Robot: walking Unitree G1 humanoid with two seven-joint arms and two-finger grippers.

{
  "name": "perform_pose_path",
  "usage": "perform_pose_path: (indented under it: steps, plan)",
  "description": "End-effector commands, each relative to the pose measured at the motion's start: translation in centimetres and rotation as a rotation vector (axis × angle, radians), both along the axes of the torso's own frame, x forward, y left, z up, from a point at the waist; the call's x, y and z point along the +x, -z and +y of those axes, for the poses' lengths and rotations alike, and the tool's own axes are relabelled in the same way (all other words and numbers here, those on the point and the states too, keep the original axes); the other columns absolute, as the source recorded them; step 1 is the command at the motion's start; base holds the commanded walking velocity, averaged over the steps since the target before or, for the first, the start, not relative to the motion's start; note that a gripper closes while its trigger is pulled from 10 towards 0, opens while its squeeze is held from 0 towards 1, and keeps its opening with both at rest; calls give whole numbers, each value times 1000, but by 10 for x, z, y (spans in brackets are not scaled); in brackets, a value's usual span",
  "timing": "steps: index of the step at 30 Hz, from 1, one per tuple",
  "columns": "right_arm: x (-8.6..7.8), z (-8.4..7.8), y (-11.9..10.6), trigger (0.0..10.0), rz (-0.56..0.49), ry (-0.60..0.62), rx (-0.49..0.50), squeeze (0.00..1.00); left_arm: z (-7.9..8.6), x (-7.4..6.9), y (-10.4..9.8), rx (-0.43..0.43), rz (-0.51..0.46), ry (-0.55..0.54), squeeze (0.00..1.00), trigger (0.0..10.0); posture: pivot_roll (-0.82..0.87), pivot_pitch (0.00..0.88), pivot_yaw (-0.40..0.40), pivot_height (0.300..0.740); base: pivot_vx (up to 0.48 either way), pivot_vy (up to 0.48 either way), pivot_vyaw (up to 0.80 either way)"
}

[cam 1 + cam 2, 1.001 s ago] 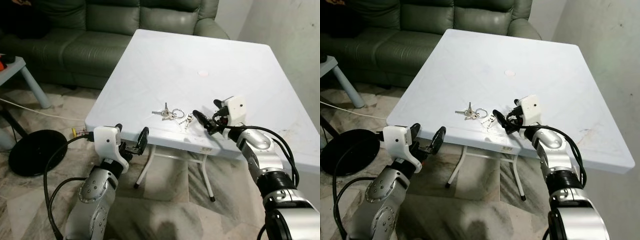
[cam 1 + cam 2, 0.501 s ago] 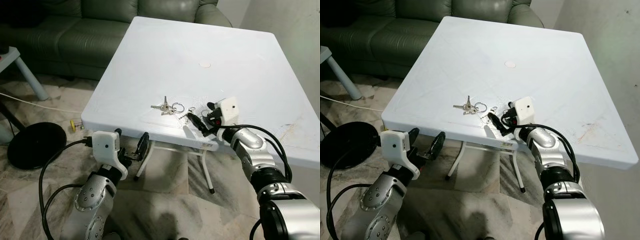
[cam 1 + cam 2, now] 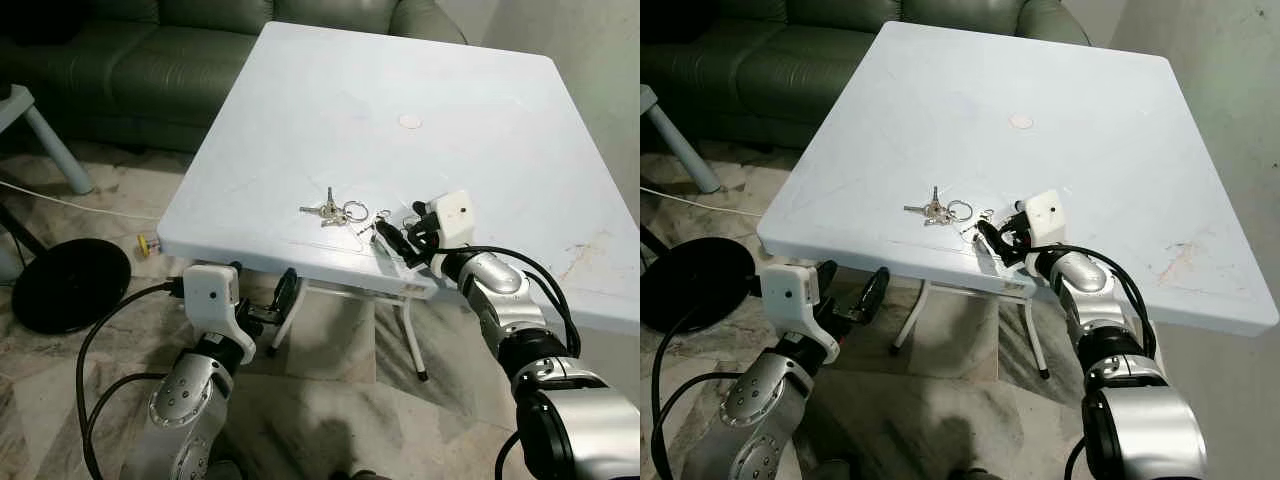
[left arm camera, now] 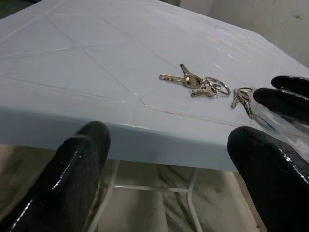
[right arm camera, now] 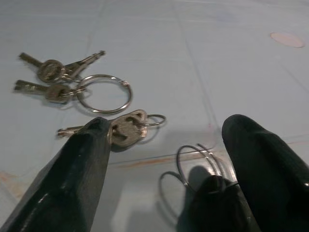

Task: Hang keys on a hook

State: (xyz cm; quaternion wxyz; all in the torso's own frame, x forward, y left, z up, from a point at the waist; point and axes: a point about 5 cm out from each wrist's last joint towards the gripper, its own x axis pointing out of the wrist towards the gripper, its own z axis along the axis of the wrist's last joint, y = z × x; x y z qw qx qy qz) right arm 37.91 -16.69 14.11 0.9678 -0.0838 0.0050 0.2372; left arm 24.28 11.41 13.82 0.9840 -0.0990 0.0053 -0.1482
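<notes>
Here, table: a big white table [image 3: 330, 110] stands in front of a green sofa [image 3: 130, 60].
Keys: a bunch of keys on a ring [image 3: 333, 211] lies flat near the table's front edge. A smaller key [image 5: 123, 128] lies just beside it.
Right gripper: the right gripper [image 3: 392, 237] is low over the table, right next to the small key. Its two black fingers [image 5: 72, 179] are spread apart and grip nothing.
Left gripper: the left gripper [image 3: 262, 300] is held just in front of the table's front edge. Its fingers [image 4: 72, 169] are wide apart and empty.
Floor: a round black base [image 3: 65, 285] sits on the marble floor.
</notes>
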Motion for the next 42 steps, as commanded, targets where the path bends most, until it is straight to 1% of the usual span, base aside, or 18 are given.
perform_pose_path:
  steps: [1, 3, 5, 7, 9, 10, 11, 12, 15, 18, 19, 21, 26, 30, 32, 33, 36, 42]
  plan:
    - [2, -7, -4, 10000, -13, 25, -13, 0, -3, -3, -3, 6, -5, 8, 0, 10000, 137, 179, -78, 740, 0, 0, 0]
    - [2, -9, -4, 9922, -19, 29, -27, 0, -3, -2, -3, 4, -7, 8, 0, 10000, 139, 175, -80, 740, 0, 0, 0]
    - [1, -11, -4, 7686, -13, 17, -24, 0, -3, -2, -3, 5, -8, 9, 0, 10000, 139, 170, -81, 740, 0, 0, 0]
    - [0, -13, -5, 7451, -24, 9, -50, 0, -4, -2, -3, 6, -8, 10, 0, 10000, 139, 169, -81, 740, 0, 0, 0]
    - [-1, -17, -5, 2863, -27, -8, -58, 0, -4, -2, -3, 6, -9, 10, 0, 10000, 138, 167, -81, 740, 0, 0, 0]
    - [-1, -18, -5, 3333, -25, -7, -61, 0, -4, -2, -3, 8, -9, 9, 0, 10000, 138, 167, -80, 740, 0, 0, 0]
    - [-1, -20, -5, 0, -27, -4, -74, 0, -4, -2, -3, 8, -9, 9, 0, 10000, 136, 167, -80, 740, 0, 0, 0]
    - [-1, -21, -5, 0, -30, -4, -82, 0, -4, -2, -3, 7, -10, 9, 0, 10000, 136, 167, -80, 740, 0, 0, 0]
    - [-1, -23, -5, 2000, -31, 7, -86, 0, -5, -1, -4, 6, -12, 13, 0, 10000, 134, 167, -79, 740, 0, 0, 0]
    - [-1, -24, -6, 1569, -36, 13, -85, 0, -5, -1, -4, 6, -13, 14, 0, 10000, 132, 169, -76, 740, 0, 0, 0]
    - [-2, -24, -6, 0, -43, 7, -88, 0, -5, -1, -4, 6, -13, 17, 0, 10000, 131, 169, -74, 740, 0, 0, 0]
    - [-2, -24, -6, 706, -44, 6, -92, 0, -6, 0, -4, 7, -14, 19, 0, 10000, 132, 170, -75, 740, 0, 0, 0]
    - [-2, -25, -6, 0, -47, -1, -96, 0, -5, 1, -5, 9, -17, 17, 0, 10000, 132, 172, -75, 740, 0, 0, 0]
    - [-2, -24, -6, 4588, -47, -11, -96, 0, -4, 1, -5, 7, -16, 14, 0, 10000, 133, 175, -76, 740, 0, 0, 0]
    - [-2, -22, -6, 4941, -43, -25, -100, 0, -4, 0, -5, 5, -16, 12, 0, 10000, 134, 176, -77, 740, 0, 0, 0]
    - [-2, -22, -6, 7882, -38, -25, -96, 0, -4, 1, -5, 5, -16, 10, 0, 10000, 135, 176, -77, 740, 0, 0, 0]
    - [-2, -22, -6, 7647, -39, -31, -97, 0, -4, 1, -5, 5, -15, 9, 0, 10000, 136, 178, -78, 740, 0, 0, 0]
    - [-2, -21, -5, 10000, -28, -44, -109, 0, -4, 1, -5, 4, -15, 4, 0, 10000, 137, 183, -82, 740, 0, 0, 0]
